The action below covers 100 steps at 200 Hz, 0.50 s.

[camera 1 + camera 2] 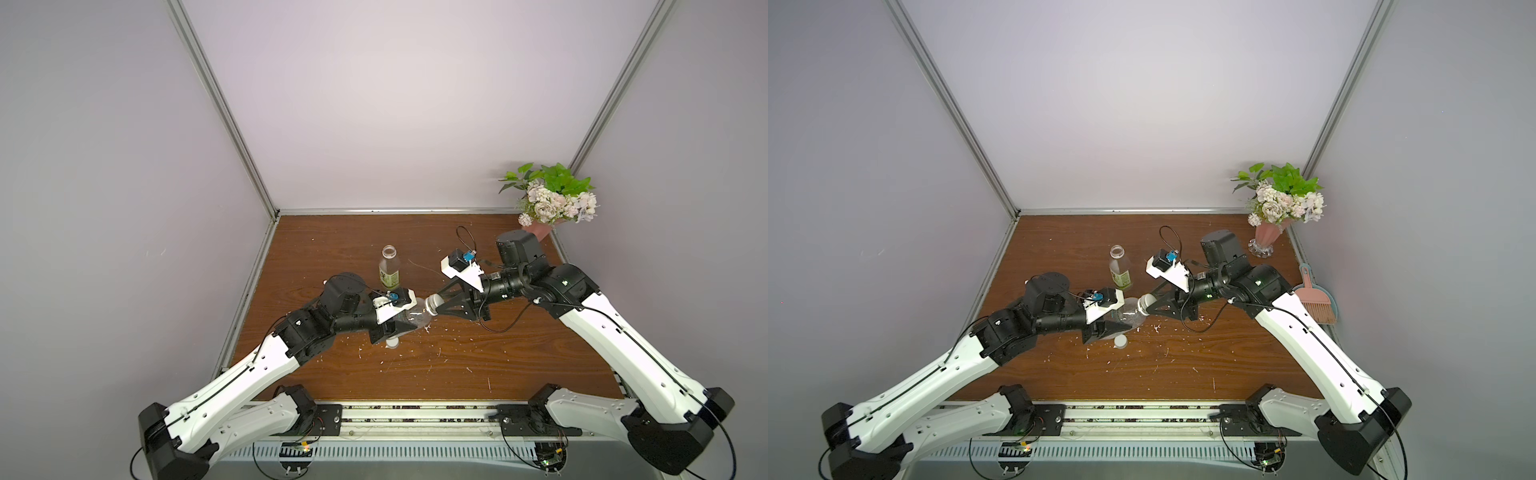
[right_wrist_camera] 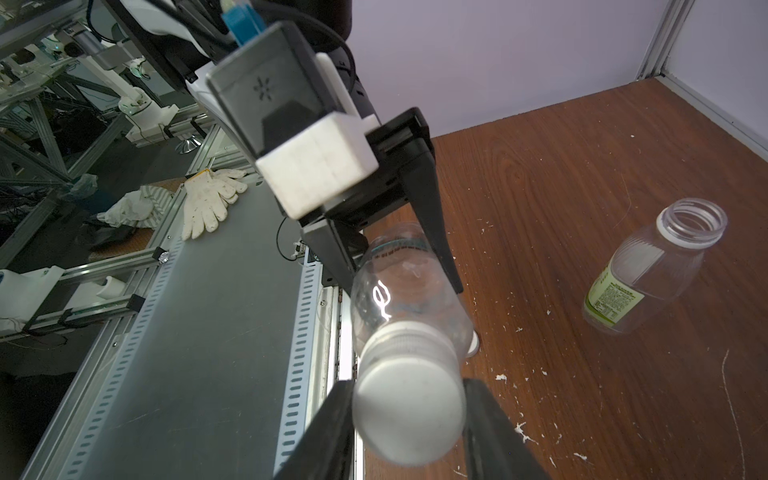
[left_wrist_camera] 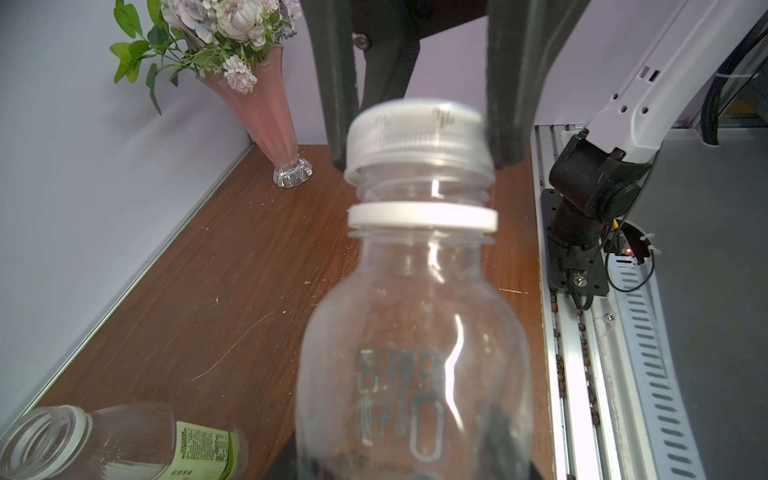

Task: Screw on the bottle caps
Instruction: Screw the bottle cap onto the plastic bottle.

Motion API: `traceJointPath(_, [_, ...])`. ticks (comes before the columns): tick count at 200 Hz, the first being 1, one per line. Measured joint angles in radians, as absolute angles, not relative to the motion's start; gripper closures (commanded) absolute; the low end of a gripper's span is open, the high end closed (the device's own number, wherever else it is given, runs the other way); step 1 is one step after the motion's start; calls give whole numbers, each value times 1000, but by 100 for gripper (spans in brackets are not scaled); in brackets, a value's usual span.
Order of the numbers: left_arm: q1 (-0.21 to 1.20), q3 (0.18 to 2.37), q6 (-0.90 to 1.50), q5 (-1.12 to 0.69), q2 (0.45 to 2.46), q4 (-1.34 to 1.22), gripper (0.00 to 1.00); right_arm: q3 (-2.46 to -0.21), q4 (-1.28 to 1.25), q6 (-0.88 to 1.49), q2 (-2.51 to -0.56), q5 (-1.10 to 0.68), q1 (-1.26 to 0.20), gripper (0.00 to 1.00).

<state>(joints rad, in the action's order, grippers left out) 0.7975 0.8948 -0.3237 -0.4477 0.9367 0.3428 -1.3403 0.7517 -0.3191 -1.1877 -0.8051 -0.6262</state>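
Note:
My left gripper (image 1: pixel 404 325) is shut on the body of the nearly bare clear bottle (image 1: pixel 415 318) (image 3: pixel 415 332), holding it above the table on its side, neck towards the right arm. My right gripper (image 1: pixel 434 305) (image 2: pixel 409 409) is shut on a white bottle cap (image 3: pixel 415 133) (image 2: pixel 409 411) that sits over the bottle's threaded neck. The second cap (image 1: pixel 101 343) (image 1: pixel 1120 341) lies on the table under the left gripper. The yellow-green labelled bottle (image 1: pixel 389 272) (image 2: pixel 648 274) stands upright and uncapped behind the left gripper.
A pink vase of flowers (image 1: pixel 1266 237) stands in the back right corner. A pink brush and dustpan (image 1: pixel 1316 303) lie at the table's right edge. White crumbs (image 1: pixel 440 353) litter the wooden table (image 1: pixel 332 241). Walls close the back and both sides.

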Motion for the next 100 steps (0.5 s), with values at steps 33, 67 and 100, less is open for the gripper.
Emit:
traceJointPath(33, [797, 895, -329, -432, 925, 361, 100, -1318, 718, -281, -1180, -783, -649, 88])
traceJointPath(67, [797, 886, -331, -413, 922, 373, 100, -1283, 683, -220, -1171, -737, -676, 89])
traceJointPath(100, [797, 876, -332, -379, 918, 374, 100, -1230, 607, -131, -1158, -717, -685, 89])
